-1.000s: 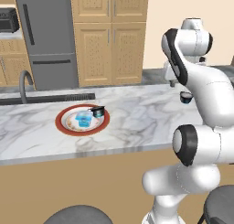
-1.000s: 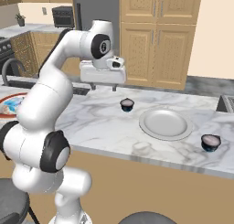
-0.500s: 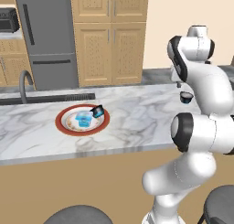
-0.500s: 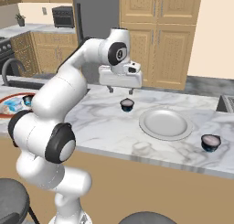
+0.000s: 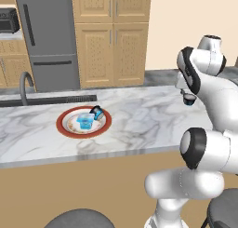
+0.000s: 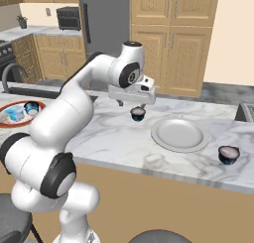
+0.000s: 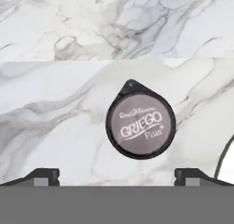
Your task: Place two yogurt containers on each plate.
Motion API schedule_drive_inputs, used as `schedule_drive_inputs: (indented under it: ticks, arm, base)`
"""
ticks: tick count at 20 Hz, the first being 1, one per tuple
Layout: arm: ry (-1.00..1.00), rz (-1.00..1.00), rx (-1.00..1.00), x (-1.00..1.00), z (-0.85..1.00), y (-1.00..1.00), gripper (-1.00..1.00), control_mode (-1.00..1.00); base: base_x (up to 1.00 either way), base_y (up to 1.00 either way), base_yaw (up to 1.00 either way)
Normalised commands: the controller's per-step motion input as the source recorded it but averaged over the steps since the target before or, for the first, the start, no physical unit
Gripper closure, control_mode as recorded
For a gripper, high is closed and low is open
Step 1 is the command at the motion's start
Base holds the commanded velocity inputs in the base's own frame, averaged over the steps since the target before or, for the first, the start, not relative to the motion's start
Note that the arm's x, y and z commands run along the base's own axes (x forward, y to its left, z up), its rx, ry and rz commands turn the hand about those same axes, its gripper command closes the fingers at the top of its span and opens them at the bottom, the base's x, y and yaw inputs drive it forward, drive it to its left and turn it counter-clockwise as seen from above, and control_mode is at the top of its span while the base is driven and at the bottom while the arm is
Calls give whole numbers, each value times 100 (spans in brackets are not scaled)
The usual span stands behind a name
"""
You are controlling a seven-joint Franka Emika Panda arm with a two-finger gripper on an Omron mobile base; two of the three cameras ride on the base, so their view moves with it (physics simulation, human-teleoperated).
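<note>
My gripper point(image 6: 132, 104) hangs open just above a dark yogurt container point(image 6: 138, 114) that stands on the marble counter. In the hand view its grey "Griego" lid point(image 7: 140, 125) sits slightly right of centre between the spread fingertips point(image 7: 43, 175). To its right lies a pale round plate point(image 6: 179, 134) with nothing on it. Another dark yogurt container point(image 6: 228, 154) stands further right, near the counter's front edge. At the far left a red-rimmed plate point(image 5: 69, 129) carries a pale blue container point(image 5: 85, 121) and a tilted dark one point(image 5: 97, 112).
A sink with a curved faucet point(image 5: 24, 85) lies left of the red-rimmed plate. Wooden cabinets point(image 5: 111, 50) and a grey fridge point(image 5: 46, 36) stand behind the counter. Dark stool tops point(image 5: 79, 218) sit below the counter's front edge.
The arm has swung right and lowered, bringing the open gripper from left of the dark container to directly above it. The containers and plates have not moved, except for the tilted dark container on the red-rimmed plate, which has shifted.
</note>
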Motion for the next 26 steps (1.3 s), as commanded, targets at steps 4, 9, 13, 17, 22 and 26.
schedule_drive_inputs:
  ticks: [4,9,13,17,22,26]
  arm:
    - [1,0,0,42,-24,0,-100,-100]
    - [4,0,-2,8,10,0,-100,-100]
    - [10,0,-2,18,0,-15,-100,-100]
    - [10,0,0,4,-6,-41,-100,-100]
    - [7,0,0,3,-10,-25,-100,-100]
    - [1,0,0,-7,-7,0,-100,-100]
  base:
    - [0,0,0]
    - [0,0,0]
    - [0,0,0]
    - [0,0,0]
    - [0,0,0]
    - [0,0,0]
